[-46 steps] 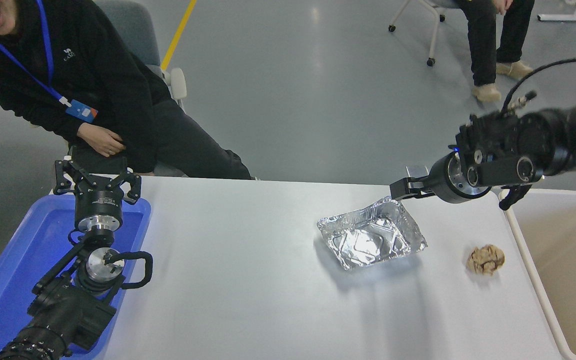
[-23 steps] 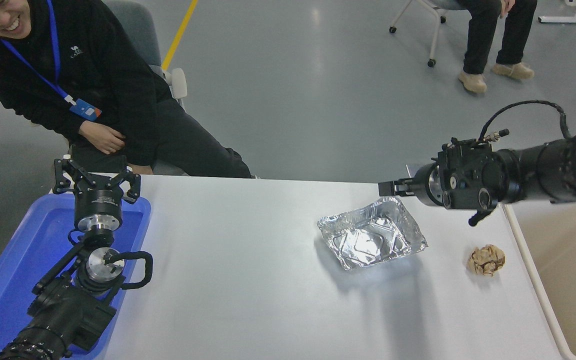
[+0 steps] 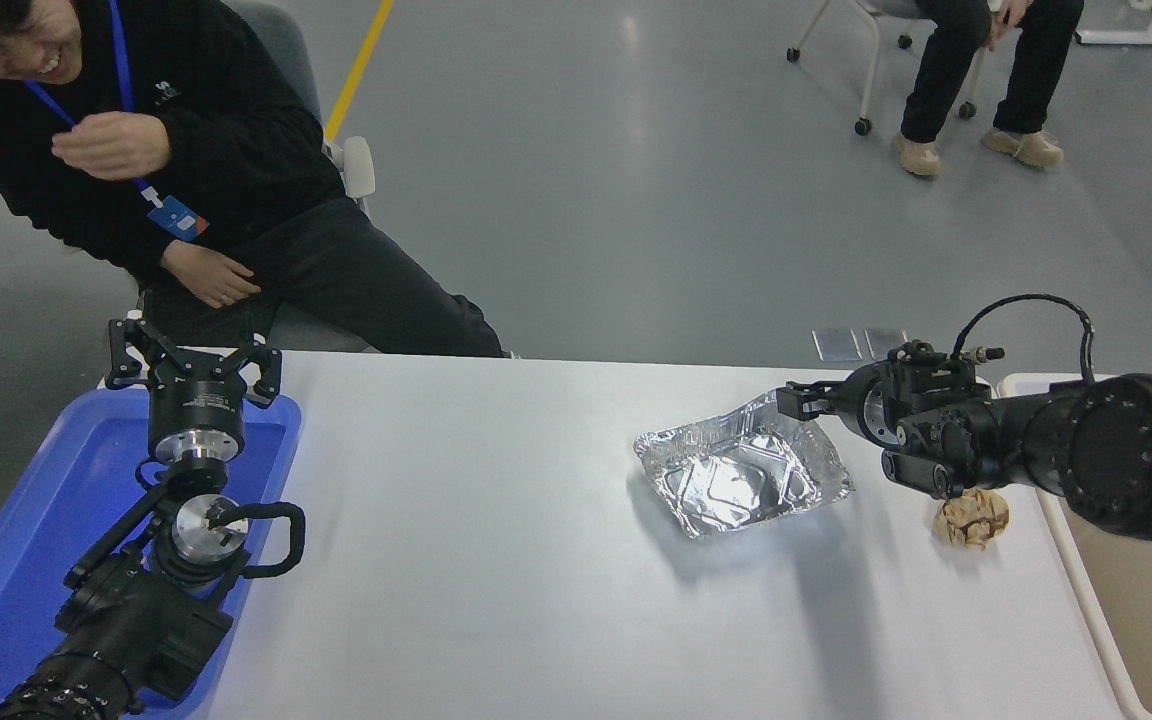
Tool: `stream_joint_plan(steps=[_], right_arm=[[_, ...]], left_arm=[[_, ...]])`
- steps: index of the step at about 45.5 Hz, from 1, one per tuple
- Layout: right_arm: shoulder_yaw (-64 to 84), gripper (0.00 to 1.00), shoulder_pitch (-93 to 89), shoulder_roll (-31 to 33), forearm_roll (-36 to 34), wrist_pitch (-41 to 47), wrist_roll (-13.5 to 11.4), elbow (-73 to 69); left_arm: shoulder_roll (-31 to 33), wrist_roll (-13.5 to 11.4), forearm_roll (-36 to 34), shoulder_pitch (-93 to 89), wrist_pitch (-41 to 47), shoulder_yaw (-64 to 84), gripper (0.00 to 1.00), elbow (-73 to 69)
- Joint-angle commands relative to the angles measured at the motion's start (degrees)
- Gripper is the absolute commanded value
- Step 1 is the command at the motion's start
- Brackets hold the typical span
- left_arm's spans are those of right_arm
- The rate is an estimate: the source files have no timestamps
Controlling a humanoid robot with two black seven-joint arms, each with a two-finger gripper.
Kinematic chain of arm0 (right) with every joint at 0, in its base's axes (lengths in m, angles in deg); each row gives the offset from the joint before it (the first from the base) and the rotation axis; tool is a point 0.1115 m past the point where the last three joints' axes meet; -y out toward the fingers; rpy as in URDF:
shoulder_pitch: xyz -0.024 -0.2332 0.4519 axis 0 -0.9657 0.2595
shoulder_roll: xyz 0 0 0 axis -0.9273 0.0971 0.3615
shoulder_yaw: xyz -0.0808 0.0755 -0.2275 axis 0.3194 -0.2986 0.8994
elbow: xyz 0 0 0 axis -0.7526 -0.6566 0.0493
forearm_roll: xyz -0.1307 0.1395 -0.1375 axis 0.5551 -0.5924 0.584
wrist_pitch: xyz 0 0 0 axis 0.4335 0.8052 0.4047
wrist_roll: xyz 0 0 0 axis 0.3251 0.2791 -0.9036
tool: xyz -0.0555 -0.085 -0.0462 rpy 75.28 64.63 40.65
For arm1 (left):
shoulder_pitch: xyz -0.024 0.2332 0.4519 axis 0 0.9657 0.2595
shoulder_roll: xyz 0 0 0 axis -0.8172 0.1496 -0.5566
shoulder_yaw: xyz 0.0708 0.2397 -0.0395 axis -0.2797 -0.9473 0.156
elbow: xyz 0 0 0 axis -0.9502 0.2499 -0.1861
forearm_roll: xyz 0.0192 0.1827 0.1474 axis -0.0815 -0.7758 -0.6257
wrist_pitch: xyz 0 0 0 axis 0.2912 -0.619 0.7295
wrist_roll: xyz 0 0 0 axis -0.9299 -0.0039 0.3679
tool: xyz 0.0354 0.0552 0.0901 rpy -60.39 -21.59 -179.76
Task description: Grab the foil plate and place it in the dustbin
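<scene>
Foil plate (image 3: 744, 478), shiny and crinkled, lies flat on the white table (image 3: 496, 560), open side up, with one corner pointing toward the table's far edge. At that far right corner of the foil plate sits the right gripper (image 3: 798, 399), reaching in from the plate's right at the end of a black arm; its tip is at or just over the rolled rim, and whether it touches the foil cannot be told, nor can it be told if its fingers are spread or pressed together, since they show only end-on as one dark block. Half a second ago the right gripper was higher and a little beyond that same corner, with its wrist held well above the table; now the arm has dropped low and the wrist hangs right of the foil plate, just above a crumpled tan paper ball (image 3: 972, 519) that lies right of the plate and apart from it. The foil plate itself lies where it lay before. Further right of the plate, past the ball, the cream dustbin (image 3: 1056, 520) stands against the table's edge, partly hidden by the arm. Far to the left of the plate the left gripper (image 3: 193, 361) is parked over a blue tray (image 3: 26, 560), its fingers spread wide. Beyond the table, left of the plate, a person in black (image 3: 186, 150) leans sideways with one hand (image 3: 111, 145) now lifted to the chest
</scene>
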Motion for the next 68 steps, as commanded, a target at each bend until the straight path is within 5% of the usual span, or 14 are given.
stream_joint_plan(steps=[1, 32, 39, 50, 64, 68], right_arm=[[-0.5, 0.99, -5.8, -2.0, 3.1, -1.8, 0.1, 4.2], [-0.5, 0.94, -12.0, -2.7, 4.2, -1.4, 0.1, 11.8], [-0.5, 0.85, -12.0, -2.7, 4.2, -1.2, 0.1, 11.8], [-0.4, 0.51, -12.0, -2.7, 6.4, -0.7, 0.0, 11.8], [-0.1, 0.42, -11.9, -2.7, 7.8, 0.7, 0.1, 11.7], [-0.3, 0.28, -11.8, -2.7, 9.3, 0.8, 0.1, 11.7]], left_arm=[[0.0, 0.1, 0.0, 0.0, 0.0, 0.0, 0.99, 0.0], [0.0, 0.0, 0.0, 0.0, 0.1, 0.0, 0.99, 0.0], [0.0, 0.0, 0.0, 0.0, 0.0, 0.0, 0.99, 0.0], [0.0, 0.0, 0.0, 0.0, 0.0, 0.0, 0.99, 0.0], [0.0, 0.0, 0.0, 0.0, 0.0, 0.0, 0.99, 0.0], [0.0, 0.1, 0.0, 0.0, 0.0, 0.0, 0.99, 0.0]])
